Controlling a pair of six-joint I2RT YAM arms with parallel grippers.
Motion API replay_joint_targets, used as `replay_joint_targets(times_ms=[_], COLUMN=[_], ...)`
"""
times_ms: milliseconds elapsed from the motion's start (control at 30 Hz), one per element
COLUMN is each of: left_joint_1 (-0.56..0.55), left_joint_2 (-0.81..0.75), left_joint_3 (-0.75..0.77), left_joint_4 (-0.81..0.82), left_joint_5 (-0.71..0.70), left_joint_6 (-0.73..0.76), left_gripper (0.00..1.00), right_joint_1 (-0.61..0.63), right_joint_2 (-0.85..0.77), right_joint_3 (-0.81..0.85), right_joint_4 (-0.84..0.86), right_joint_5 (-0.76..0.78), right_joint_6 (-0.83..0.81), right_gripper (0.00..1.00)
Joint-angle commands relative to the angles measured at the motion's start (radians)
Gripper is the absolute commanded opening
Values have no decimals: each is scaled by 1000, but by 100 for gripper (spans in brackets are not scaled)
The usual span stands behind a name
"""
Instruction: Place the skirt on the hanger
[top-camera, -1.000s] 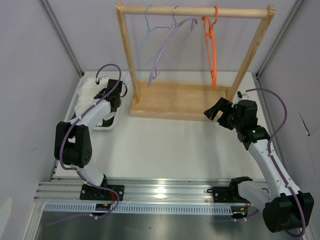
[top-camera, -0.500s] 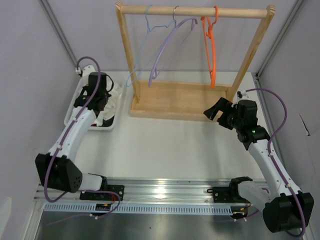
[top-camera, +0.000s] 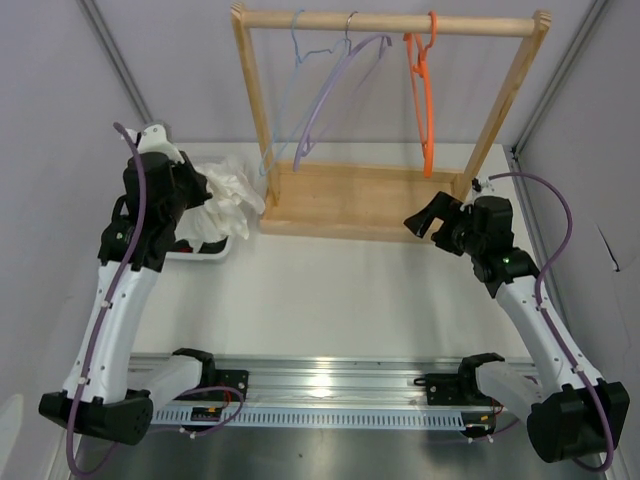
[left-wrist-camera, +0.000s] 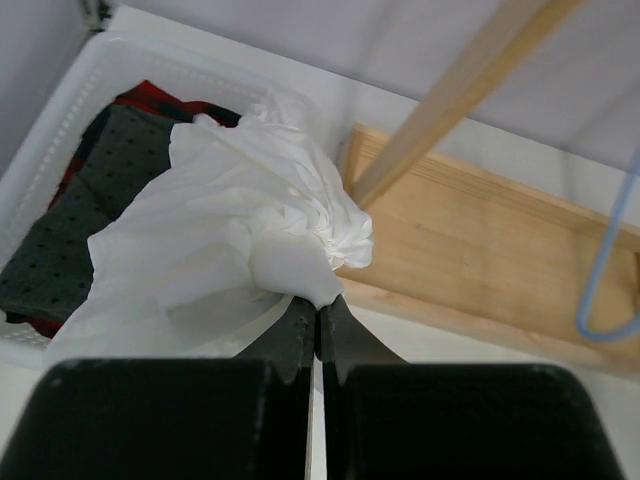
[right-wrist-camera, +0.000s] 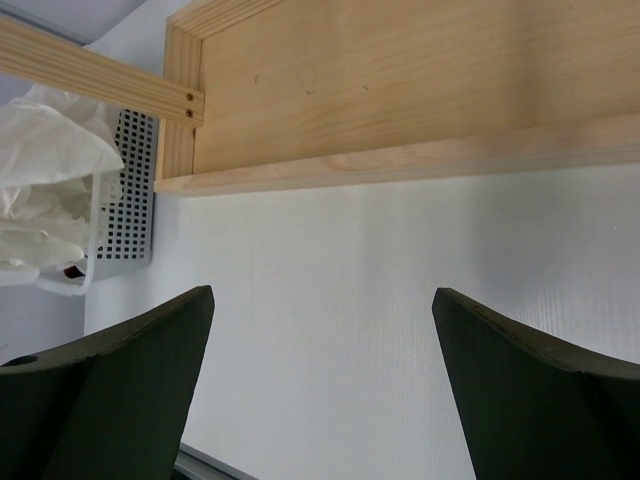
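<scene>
My left gripper (top-camera: 203, 192) is shut on the white crinkly skirt (top-camera: 228, 195) and holds it up above the white basket (top-camera: 198, 258). In the left wrist view the skirt (left-wrist-camera: 250, 220) bunches out from my closed fingertips (left-wrist-camera: 320, 305). The orange hanger (top-camera: 424, 95) hangs by its hook at the right of the wooden rail (top-camera: 390, 21). My right gripper (top-camera: 428, 218) is open and empty, well above the table by the rack's base; its wrist view shows both fingers (right-wrist-camera: 130, 380) wide apart and the skirt (right-wrist-camera: 45, 190) at far left.
A lilac hanger (top-camera: 330, 95) and a pale blue hanger (top-camera: 290, 80) hang left of the orange one. The wooden rack base (top-camera: 360, 200) lies between the arms. A dark dotted garment (left-wrist-camera: 70, 230) stays in the basket. Grey walls stand on both sides.
My left arm has risen and pulled the skirt up out of the basket, toward the rack's left post. The right arm has barely moved.
</scene>
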Motion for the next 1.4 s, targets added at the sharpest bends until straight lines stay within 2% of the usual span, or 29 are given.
replay_joint_targets(times_ms=[0, 333, 467, 500, 667, 767, 833, 1000, 1133, 1267, 1367], left_joint_1=[-11, -49, -126, -135, -184, -233, -264, -307, -330, -344, -352], left_joint_2=[-84, -161, -177, -186, -213, -203, -195, -183, -181, -180, -177], left_joint_3=[33, 111, 64, 50, -65, -79, -82, -96, -112, -115, -113], left_joint_4=[18, 37, 64, 74, 142, 151, 151, 163, 171, 176, 171], left_joint_5=[189, 372, 303, 260, 218, 177, 159, 129, 120, 111, 105], left_joint_6=[48, 25, -21, -33, -101, -101, -99, -99, -99, -99, -93], left_gripper=[0, 0, 0, 0, 0, 0, 0, 0, 0, 0, 0], right_joint_1=[23, 123, 185, 233, 383, 518, 618, 777, 830, 876, 879], right_joint_2=[0, -1, -30, -34, -52, -41, -11, 80, 205, 317, 391], right_joint_3=[67, 91, 81, 76, -2, -36, -45, -47, -44, 19, 58], right_joint_4=[37, 59, 103, 115, 229, 281, 302, 402, 514, 548, 577], right_joint_5=[-9, -23, -55, -48, -2, 93, 167, 285, 315, 331, 322], right_joint_6=[-13, -6, 59, 91, 218, 263, 280, 318, 369, 382, 407], right_gripper=[99, 96, 89, 88, 81, 78, 76, 68, 62, 59, 52])
